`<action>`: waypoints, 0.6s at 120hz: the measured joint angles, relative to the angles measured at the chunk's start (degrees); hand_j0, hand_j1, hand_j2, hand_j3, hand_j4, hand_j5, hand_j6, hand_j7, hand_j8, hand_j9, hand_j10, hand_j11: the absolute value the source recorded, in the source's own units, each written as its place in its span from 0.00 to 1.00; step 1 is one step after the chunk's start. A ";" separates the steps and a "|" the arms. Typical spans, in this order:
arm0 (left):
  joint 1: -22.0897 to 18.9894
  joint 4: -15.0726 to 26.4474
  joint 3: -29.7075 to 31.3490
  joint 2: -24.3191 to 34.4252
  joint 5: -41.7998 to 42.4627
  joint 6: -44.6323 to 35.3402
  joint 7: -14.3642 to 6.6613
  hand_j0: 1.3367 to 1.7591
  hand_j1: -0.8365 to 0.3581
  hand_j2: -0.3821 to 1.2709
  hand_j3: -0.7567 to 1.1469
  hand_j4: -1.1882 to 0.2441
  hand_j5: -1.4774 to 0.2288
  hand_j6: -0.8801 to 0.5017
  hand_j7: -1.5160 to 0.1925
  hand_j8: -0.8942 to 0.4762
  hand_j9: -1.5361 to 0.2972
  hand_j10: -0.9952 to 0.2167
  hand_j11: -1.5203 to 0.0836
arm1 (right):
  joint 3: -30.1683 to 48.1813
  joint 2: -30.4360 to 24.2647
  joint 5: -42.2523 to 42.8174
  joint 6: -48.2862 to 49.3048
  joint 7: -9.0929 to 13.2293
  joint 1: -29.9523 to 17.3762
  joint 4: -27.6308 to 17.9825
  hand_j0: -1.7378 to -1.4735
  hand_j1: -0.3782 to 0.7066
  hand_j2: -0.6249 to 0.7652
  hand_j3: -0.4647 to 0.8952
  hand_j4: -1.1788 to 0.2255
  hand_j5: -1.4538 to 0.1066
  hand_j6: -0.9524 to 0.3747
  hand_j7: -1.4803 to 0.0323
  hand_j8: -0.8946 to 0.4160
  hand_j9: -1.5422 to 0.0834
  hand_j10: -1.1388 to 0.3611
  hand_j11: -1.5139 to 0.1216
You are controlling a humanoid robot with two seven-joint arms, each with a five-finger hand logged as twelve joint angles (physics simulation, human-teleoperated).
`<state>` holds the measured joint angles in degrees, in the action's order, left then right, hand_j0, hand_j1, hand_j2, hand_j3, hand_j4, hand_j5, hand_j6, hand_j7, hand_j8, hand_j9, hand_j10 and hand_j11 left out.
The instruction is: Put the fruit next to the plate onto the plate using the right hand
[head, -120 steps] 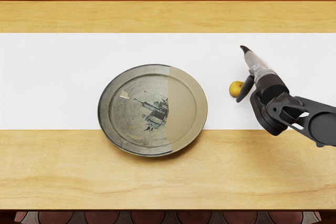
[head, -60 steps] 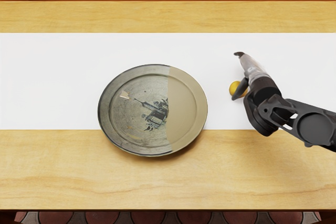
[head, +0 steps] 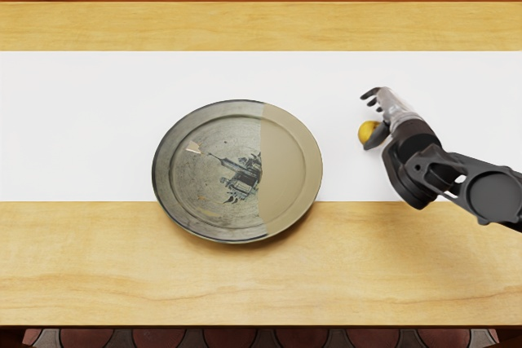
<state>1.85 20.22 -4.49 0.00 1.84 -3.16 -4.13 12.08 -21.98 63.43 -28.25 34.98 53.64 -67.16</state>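
Observation:
A small yellow fruit (head: 367,129) lies on the white runner, to the right of the round olive-grey plate (head: 281,201), which has a dark drawing in its middle. My right hand (head: 372,118) reaches in from the right edge and sits right at the fruit. The fingers (head: 372,96) curl over above the fruit with a gap left. The thumb (head: 376,138) lies against the fruit's lower right side and partly hides it. The fruit still rests on the runner. The left arm is out of view.
The white runner (head: 98,120) crosses the wooden table (head: 245,275) from left to right. An orange-brown wall stands behind the table's far edge. The dark forearm (head: 473,189) lies over the runner's lower right.
The right hand has slid left and closer to the fruit. Its fingers, straight one second ago, have curled over above it. The fruit has barely shifted.

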 joint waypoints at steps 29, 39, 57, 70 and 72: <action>0.00 0.00 0.00 0.00 0.00 0.00 0.00 0.76 0.97 0.23 0.40 0.82 0.85 0.62 0.87 0.64 0.83 0.81 0.93 | 0.19 -0.82 -0.61 0.72 0.01 0.11 -0.07 0.30 0.47 0.42 0.34 0.55 0.59 0.41 0.63 0.37 0.62 0.49 0.60; -0.09 0.00 0.00 0.00 0.00 0.00 0.00 0.76 0.97 0.23 0.40 0.82 0.85 0.62 0.87 0.64 0.83 0.81 0.93 | 0.27 -0.86 -0.67 0.97 0.00 0.00 -0.07 0.30 0.49 0.42 0.34 0.53 0.57 0.39 0.61 0.35 0.60 0.47 0.58; -0.09 0.00 0.00 0.00 0.00 0.00 0.00 0.76 0.97 0.23 0.40 0.82 0.85 0.62 0.87 0.64 0.83 0.81 0.93 | 0.40 -0.87 -1.00 1.40 0.01 -0.12 -0.08 0.30 0.54 0.42 0.34 0.50 0.53 0.36 0.57 0.33 0.57 0.44 0.55; -0.09 0.00 -0.01 0.00 0.00 0.00 0.00 0.76 0.97 0.23 0.40 0.82 0.85 0.62 0.87 0.64 0.83 0.81 0.93 | 0.41 -0.91 -3.07 2.05 0.09 0.21 -0.07 0.31 0.59 0.44 0.34 0.45 0.50 0.36 0.53 0.39 0.53 0.40 0.51; -0.09 0.00 -0.01 0.00 0.00 0.00 0.00 0.76 0.97 0.23 0.40 0.82 0.85 0.62 0.87 0.64 0.83 0.81 0.93 | 0.42 -0.92 -3.22 2.12 0.10 0.24 -0.07 0.31 0.59 0.45 0.34 0.45 0.50 0.36 0.52 0.39 0.53 0.40 0.51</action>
<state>1.76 20.22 -4.50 0.00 1.84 -3.16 -4.13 12.50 -22.90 60.22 -26.13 35.07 53.88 -67.23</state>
